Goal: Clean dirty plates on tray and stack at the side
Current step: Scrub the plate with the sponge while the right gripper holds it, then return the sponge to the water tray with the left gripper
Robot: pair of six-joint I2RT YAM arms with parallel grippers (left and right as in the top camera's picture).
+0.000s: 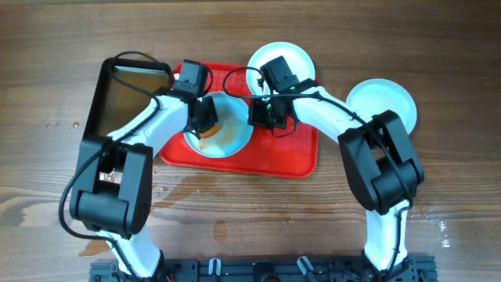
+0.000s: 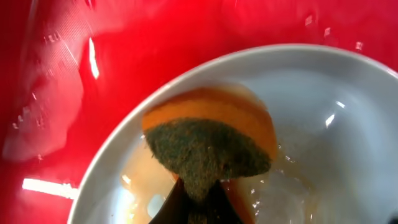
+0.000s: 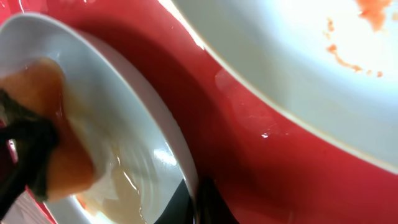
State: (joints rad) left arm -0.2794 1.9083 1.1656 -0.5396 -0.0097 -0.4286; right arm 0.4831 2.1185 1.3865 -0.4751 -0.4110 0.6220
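On the red tray (image 1: 293,160) lies a plate (image 1: 233,135) with orange-brown liquid in it. My left gripper (image 1: 205,124) is shut on an orange sponge with a green scouring side (image 2: 208,134), which is pressed into that plate (image 2: 336,112). My right gripper (image 1: 262,117) is shut on the same plate's right rim (image 3: 177,146), one finger inside and one outside. A second plate (image 1: 296,59) sits at the tray's back edge and shows orange streaks (image 3: 298,68). A third plate (image 1: 383,102) rests on the table to the right of the tray.
A black pan (image 1: 129,90) with brownish liquid stands just left of the tray. Water spots lie on the wooden table in front of the tray (image 1: 188,188). Both arms cross over the tray's back half.
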